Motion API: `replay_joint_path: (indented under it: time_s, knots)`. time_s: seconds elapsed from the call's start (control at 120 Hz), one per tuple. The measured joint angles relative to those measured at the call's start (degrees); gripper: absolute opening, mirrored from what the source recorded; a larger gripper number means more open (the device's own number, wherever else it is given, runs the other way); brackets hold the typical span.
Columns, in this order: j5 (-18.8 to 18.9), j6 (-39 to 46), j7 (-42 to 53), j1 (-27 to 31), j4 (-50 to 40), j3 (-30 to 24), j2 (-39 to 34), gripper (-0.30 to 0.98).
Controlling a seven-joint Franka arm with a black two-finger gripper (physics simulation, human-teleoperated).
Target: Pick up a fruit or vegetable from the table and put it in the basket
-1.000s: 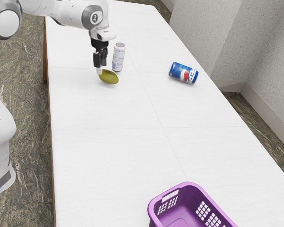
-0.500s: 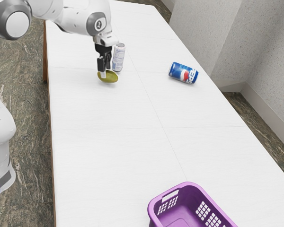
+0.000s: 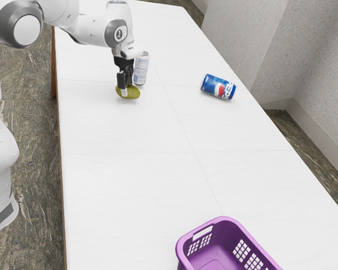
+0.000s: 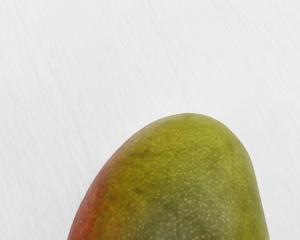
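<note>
The black gripper (image 3: 125, 91) points downward at the mango, its tip overlapping the fruit in the exterior view. Whether it stands apart, together or clamped on the mango, I cannot tell. The 1 smooth, oval, yellow-green mango (image 3: 134, 93) lies on the long white rectangular table (image 3: 129, 169), outside the basket. The wrist view shows its rounded end, with pale specks and a red blush along 1 flank. Near the mango, 1 pale, cylindrical metal can (image 3: 141, 68) stands upright, partly behind the gripper. Farther toward the exterior view's right, 1 blue, cylindrical metal Pepsi can (image 3: 218, 86) lies on its side. Well apart from these 3 things is the purple plastic basket (image 3: 226, 219), with rounded corners and square holes in its walls, at the exterior view's lower edge.
</note>
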Motion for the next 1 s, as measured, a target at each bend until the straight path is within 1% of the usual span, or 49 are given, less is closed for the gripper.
replay_joint_path:
  time_s: [0.075,0.158,0.225,0.325,0.4,0.483,0.533,0.583,0.642,0.692,0.758,0.808,0.883,0.967,1.0]
  knots:
    - [-0.71,0.22,0.10,0.02,0.00,0.00,0.36,0.67]
    - [-2.32,0.73,0.19,-0.02,-0.04,0.06,0.53,0.50]
    - [-3.50,1.15,0.22,0.12,-0.07,0.05,0.58,0.43]
    - [-4.83,1.66,0.22,0.43,-0.02,0.01,0.59,0.42]
    - [-5.28,2.02,0.18,0.46,0.12,-0.02,-0.04,0.38]
    - [-5.27,2.31,0.08,-1.25,3.40,-0.23,-1.49,0.38]
    - [-5.28,2.43,-0.13,-4.36,7.92,-1.83,-1.77,0.39]
    - [-5.29,2.50,-0.65,-8.15,13.59,-7.28,-1.49,0.40]
    - [-5.32,2.56,-1.67,-15.51,18.60,-14.01,-1.36,0.41]
    - [-5.37,2.60,-2.75,-22.25,20.70,-19.72,-1.10,0.41]
    - [-5.61,2.97,-4.41,-32.44,21.67,-23.65,-0.90,0.41]
    - [-5.97,3.99,-5.72,-37.02,21.90,-26.96,-0.20,0.39]
    - [-6.25,5.89,-7.74,-42.73,21.97,-29.52,1.07,0.38]
    - [-6.64,8.61,-9.75,-49.01,22.04,-30.21,4.46,0.37]
    - [-6.79,9.58,-10.48,-50.36,22.05,-30.27,5.29,0.37]
